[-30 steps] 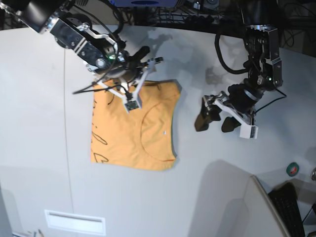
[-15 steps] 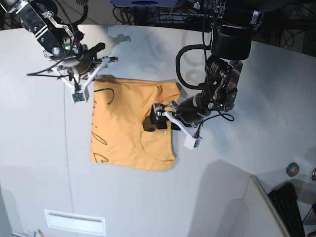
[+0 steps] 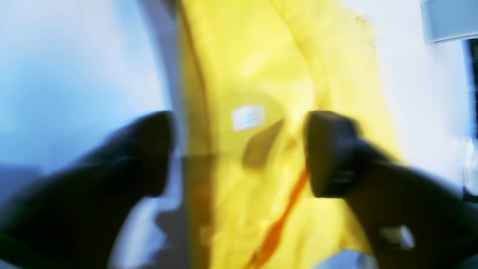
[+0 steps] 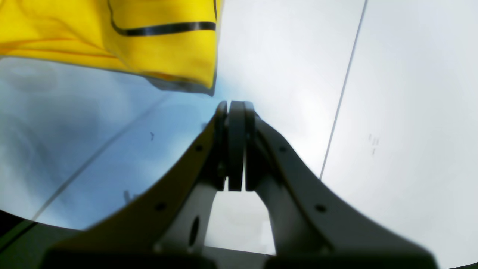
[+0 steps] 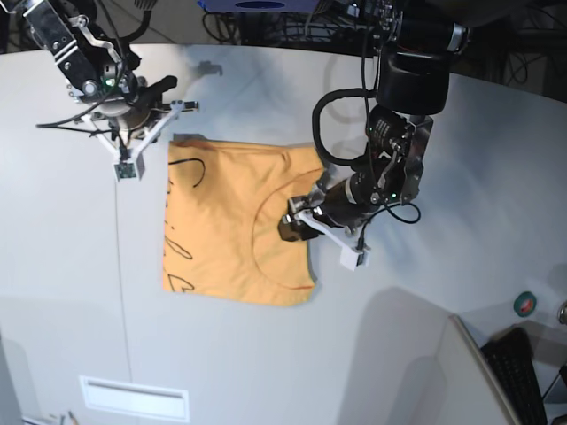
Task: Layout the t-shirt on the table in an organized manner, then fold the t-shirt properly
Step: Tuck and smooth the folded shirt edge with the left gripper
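Two arms: both over the table point(image 5: 425, 354), one at each side of the t-shirt point(image 5: 226, 230).
T-shirt: orange, lying flat in a rough rectangle left of centre in the base view; collar curve facing the view's right edge, black script along the view's left edge.
Shirt detail: small pale label point(image 3: 248, 117) on the fabric inside the neck area, seen in the left wrist view; darker orange seam running below it.
Left gripper point(image 5: 297, 226): on the base view's right, down at the shirt's right edge by the collar.
Left jaw state: fingers point(image 3: 328, 153) spread apart in the blurred wrist view, one over bare table, the other over the fabric, shirt edge lying between them; cannot tell if either pad touches cloth; nothing clamped.
Right gripper point(image 4: 236, 142): on the base view's left, fingertips pressed together, holding nothing.
Right gripper position: just off the shirt's upper-left corner, apart from the cloth, over bare table.
Shirt corner: in the right wrist view, a yellow-looking corner with a black line of print sits just above the closed tips.
Table: pale grey-white, thin dark seam point(image 4: 343, 89) running past the right gripper.
Other: green round object point(image 5: 525, 304) near the base view's right edge; dark keyboard point(image 5: 523, 376) at the lower right corner.
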Robot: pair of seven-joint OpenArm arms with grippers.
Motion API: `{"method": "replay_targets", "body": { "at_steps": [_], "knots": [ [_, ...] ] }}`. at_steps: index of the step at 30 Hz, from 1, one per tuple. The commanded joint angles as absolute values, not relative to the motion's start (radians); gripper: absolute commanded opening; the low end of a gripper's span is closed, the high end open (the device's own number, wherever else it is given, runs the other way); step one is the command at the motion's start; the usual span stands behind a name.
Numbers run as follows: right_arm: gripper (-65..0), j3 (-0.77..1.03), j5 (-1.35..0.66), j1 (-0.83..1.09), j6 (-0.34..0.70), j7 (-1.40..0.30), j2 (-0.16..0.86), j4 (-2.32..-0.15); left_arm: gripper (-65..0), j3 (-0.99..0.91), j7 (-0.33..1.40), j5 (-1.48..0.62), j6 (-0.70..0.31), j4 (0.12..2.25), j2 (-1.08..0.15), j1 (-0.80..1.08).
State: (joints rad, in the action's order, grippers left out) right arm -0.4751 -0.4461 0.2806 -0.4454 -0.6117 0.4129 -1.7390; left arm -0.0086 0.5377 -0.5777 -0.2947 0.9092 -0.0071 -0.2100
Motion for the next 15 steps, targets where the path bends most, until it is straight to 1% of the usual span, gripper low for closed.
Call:
{"method": "replay_targets", "body": {
  "at_steps": [1, 3, 4, 9, 12, 15],
  "knots": [
    [-65.0, -0.452, -0.443, 0.278, -0.443, -0.593, 0.423, -1.758, -40.8, 0.013, 0.533, -0.587, -0.306, 0.92, -0.01, -0.236],
    [-65.0, -0.414, -0.443, 0.294, -0.443, -0.593, 0.423, -1.758, -57.8, 0.085, 0.536, -0.587, -0.303, 0.92, -0.041, -0.249],
    [-65.0, -0.392, -0.443, 0.298, -0.443, -0.593, 0.423, -1.758, -65.0, 0.136, 0.536, -0.587, -0.298, 0.92, -0.062, -0.252],
    [-65.0, -0.298, -0.443, 0.335, -0.441, -0.593, 0.423, -1.758, -65.0, 0.371, 0.552, -0.587, -0.297, 0.92, -0.166, -0.295],
    [-65.0, -0.239, -0.443, 0.357, -0.441, -0.593, 0.423, -1.758, -65.0, 0.496, 0.604, -0.587, -0.3, 0.935, -0.242, -0.332],
    [-65.0, -0.18, -0.443, 0.372, -0.441, -0.593, 0.423, -1.758, -65.0, 0.654, 0.608, -0.587, -0.3, 0.97, -0.331, -0.38]
  ]
}}
